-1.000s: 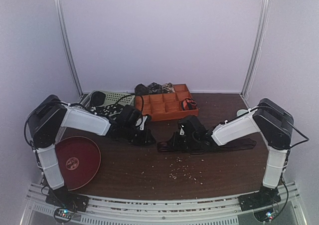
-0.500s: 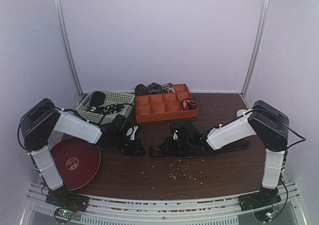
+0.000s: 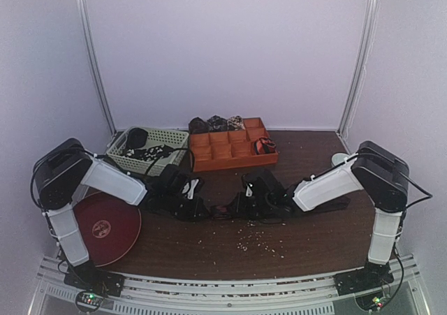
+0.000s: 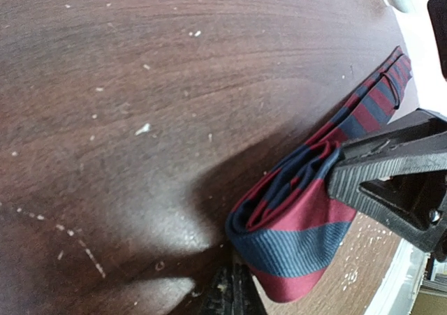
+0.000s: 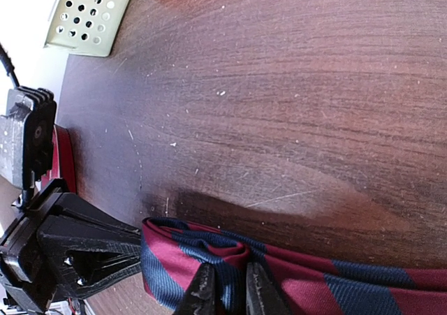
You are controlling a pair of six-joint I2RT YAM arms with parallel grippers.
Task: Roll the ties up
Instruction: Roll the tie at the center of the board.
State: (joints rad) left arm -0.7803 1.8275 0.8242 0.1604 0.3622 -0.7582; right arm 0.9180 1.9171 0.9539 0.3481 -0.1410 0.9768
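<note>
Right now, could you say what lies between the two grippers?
The folded striped tie, pinched by the right gripper only; wrist views show it.

Right pincer (image 5: 230, 292) sits at the bottom edge, its two fingertips pinched tight on the fold of a red-and-navy striped tie (image 5: 314, 283). The tie lies flat on the dark, speck-strewn table (image 5: 293, 105) and runs off to the right. Left pincer (image 5: 129, 248), black, touches the tie's folded end. A pale green basket (image 5: 87, 11) occupies the top left corner.
</note>
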